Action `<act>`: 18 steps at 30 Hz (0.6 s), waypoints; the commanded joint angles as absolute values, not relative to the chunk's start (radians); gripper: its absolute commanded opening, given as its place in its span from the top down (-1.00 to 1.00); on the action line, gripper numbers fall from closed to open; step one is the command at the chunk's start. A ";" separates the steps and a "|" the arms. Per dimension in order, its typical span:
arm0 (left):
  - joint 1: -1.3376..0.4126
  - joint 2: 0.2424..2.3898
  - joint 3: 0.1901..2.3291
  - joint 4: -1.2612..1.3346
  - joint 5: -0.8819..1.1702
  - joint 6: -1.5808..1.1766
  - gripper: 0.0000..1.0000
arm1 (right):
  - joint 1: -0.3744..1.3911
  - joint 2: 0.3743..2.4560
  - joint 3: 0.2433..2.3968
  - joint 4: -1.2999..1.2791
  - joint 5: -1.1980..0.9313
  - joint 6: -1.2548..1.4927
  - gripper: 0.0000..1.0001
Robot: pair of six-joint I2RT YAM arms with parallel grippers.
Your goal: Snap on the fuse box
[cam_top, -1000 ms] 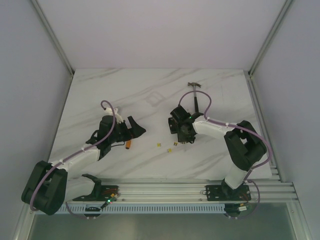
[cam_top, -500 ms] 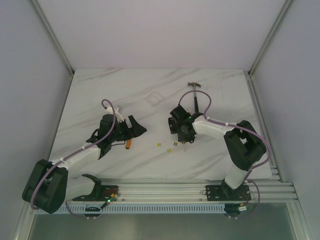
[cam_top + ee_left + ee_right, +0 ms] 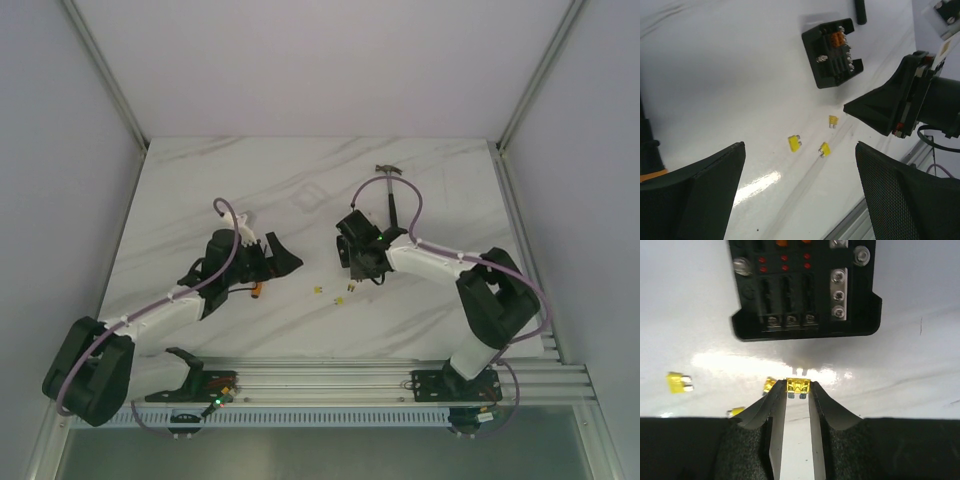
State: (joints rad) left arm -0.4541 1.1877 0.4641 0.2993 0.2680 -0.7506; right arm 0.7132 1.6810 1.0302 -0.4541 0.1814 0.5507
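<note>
Here, black fuse box (image 3: 802,290), uncovered, silver screws (image 3: 838,276), right pincer (image 3: 798,395) pinching yellow fuse (image 3: 798,386), left pincer (image 3: 800,162) wide.

fuse box (image 3: 802,290): far edge cropped in right wrist view | overhead: indistinct under right hand (image 3: 797,389)

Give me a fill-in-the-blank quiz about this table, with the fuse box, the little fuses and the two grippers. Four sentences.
1. The right gripper pinches a small ___ fuse between its fingertips.
2. The left gripper has its jaws wide ___ and holds nothing.
3. The fuse box has a body that is ___ in colour.
4. In the left wrist view, ___ loose fuses lie on the table.

Missing words: yellow; open; black; three.
</note>
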 commanded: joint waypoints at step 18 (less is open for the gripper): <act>-0.775 1.046 0.305 0.850 -0.187 -0.619 -0.34 | 0.816 1.370 0.919 -0.065 0.239 0.753 0.55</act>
